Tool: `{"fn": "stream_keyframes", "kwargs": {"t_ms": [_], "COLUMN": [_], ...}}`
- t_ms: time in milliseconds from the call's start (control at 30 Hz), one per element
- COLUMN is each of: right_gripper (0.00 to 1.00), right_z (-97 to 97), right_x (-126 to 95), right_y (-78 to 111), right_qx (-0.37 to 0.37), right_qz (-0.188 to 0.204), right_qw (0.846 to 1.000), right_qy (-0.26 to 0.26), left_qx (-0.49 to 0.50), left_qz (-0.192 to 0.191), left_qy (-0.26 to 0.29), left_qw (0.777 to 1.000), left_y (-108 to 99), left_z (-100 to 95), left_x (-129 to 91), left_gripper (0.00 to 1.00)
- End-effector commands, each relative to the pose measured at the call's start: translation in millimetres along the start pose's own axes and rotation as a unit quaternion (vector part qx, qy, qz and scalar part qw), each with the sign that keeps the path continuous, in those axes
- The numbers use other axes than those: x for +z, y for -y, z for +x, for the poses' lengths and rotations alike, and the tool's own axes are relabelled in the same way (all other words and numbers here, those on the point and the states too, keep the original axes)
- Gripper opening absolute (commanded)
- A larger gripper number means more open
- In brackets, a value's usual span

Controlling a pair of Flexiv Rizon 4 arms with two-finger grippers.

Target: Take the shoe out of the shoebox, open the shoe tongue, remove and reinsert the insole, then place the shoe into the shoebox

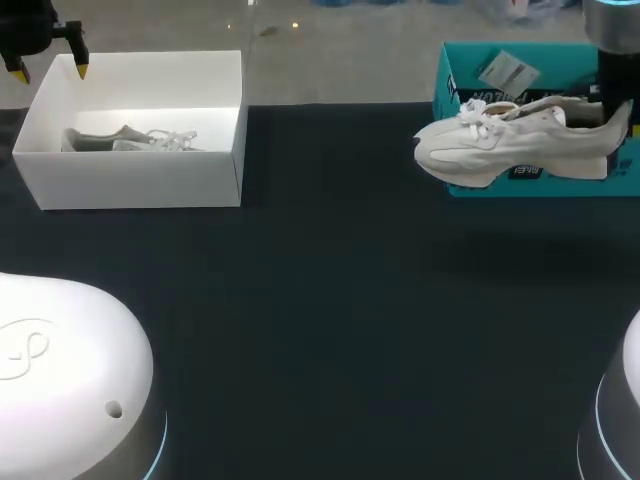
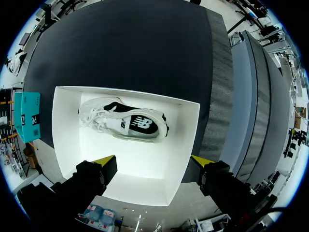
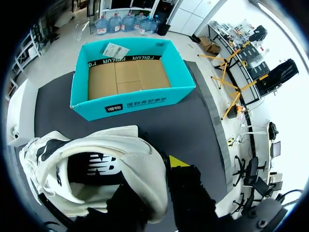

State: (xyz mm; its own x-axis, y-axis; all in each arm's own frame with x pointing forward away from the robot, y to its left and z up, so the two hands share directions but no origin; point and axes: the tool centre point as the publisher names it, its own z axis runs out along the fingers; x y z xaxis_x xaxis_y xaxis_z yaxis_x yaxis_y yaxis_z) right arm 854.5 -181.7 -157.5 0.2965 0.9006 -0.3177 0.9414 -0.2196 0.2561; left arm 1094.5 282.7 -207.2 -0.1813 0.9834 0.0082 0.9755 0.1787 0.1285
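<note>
In front of the teal shoebox, my right gripper grips the shoe by its heel. My left gripper just gapes above the white box.

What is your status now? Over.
Left gripper open above white box, second shoe inside. Right gripper shut on shoe at heel; shoe outside teal shoebox. Nothing seen in the way.

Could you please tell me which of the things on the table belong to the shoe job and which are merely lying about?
Job: white lace-up sneaker, gripped by the right gripper; open teal cardboard shoebox.
Likely idle: white cardboard box with a second pale sneaker inside; paper tag on the teal rim; left gripper, open above that box.
</note>
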Motion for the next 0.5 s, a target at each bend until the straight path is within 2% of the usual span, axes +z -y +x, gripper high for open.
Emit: {"fn": "stream_keyframes", "kwargs": {"t_ms": [33,200,500], "right_gripper": [0.0,0.0,0.0], "right_z": [11.2,19.6,39.6], "right_x": [-9,-20,-37], "right_y": [11.4,34.3,76.1], "right_qx": [0.008,0.007,-0.012], "right_qz": [0.002,0.008,0.007], "right_qw": [1.0,1.0,1.0], "right_qy": [0.001,-0.015,-0.013], "left_qx": [0.0,0.0,0.0], "left_qz": [-0.001,-0.001,-0.001], "left_qy": [-0.001,-0.001,-0.001], "left_qw": [1.0,1.0,1.0], "left_y": [1,1,1], "left_z": [-0.2,-0.2,-0.2], "left_x": [0,0,0], "left_gripper": [1.0,1.0,1.0]}}
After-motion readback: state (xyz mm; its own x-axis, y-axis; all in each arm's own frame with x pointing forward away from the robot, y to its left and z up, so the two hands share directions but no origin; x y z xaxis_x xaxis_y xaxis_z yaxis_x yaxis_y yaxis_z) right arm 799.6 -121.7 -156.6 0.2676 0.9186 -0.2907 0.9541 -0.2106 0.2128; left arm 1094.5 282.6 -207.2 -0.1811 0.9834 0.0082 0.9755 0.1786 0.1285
